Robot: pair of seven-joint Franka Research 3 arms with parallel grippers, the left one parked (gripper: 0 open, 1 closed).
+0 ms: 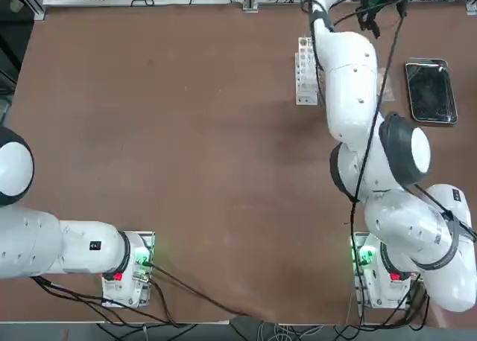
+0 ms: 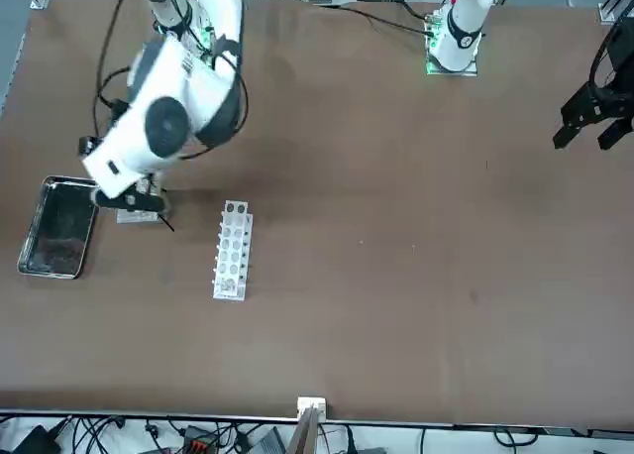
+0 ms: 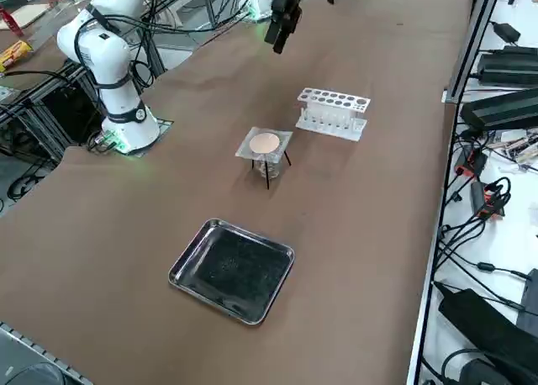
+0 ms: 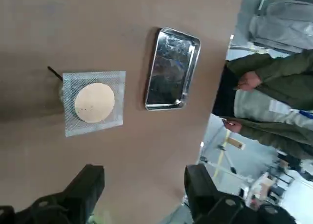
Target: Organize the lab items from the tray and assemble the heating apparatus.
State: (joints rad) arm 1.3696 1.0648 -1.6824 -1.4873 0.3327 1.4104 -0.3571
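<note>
The heating apparatus stands assembled near the table's right side. Its grey square mesh (image 3: 266,143) with a tan round centre lies on the thin dark wire stand (image 3: 269,176), and the clear glass burner (image 3: 264,167) sits under it. The shiny metal tray (image 3: 233,270) beside it holds nothing. My right gripper (image 4: 144,174) hangs high above the table, open and empty. From there the wrist view looks down on the mesh (image 4: 94,102) and the tray (image 4: 172,70). In the top view my arm hides the apparatus, and the tray (image 1: 430,90) shows to its right. From the front, the mesh (image 2: 139,214) peeks out under my arm.
The white many-holed rack (image 3: 333,112) stands just beyond the apparatus, toward the table's middle (image 1: 305,71). A person in a green jacket stands past the table edge near the tray. Cables and boxes (image 3: 496,108) lie off the table's far edge.
</note>
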